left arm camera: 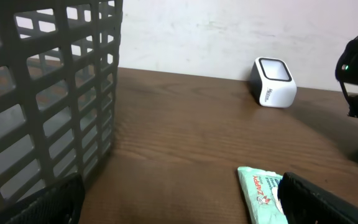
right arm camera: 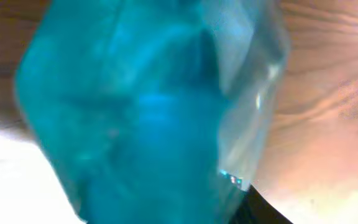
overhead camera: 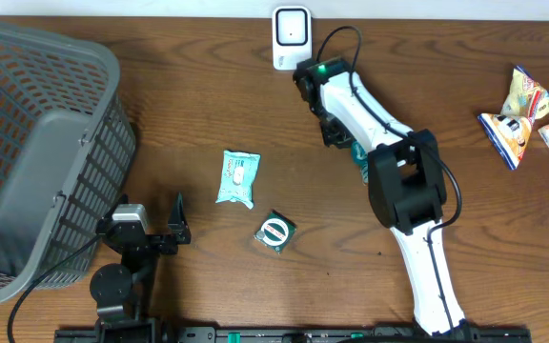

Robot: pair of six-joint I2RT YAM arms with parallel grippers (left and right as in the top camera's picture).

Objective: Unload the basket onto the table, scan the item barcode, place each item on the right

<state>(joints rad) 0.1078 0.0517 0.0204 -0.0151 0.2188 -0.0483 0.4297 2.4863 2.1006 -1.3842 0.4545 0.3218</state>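
- We see the left gripper (overhead camera: 151,217) at the table's 7 o'clock, its 2 fingers spread wide with nothing between them.
- The right gripper (overhead camera: 346,143) is at a teal item (overhead camera: 358,155), 5 o'clock from the white scanner (overhead camera: 292,38). The jaws grip it, and the wrist view is 1 teal blur.
- A wipes packet (overhead camera: 237,178) lies at 7 o'clock from the scanner.
- The grey basket (overhead camera: 112,162) stands at 9 o'clock.

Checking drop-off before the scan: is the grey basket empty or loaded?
Empty: overhead shows the basket with its grey floor bare, nothing lying inside.
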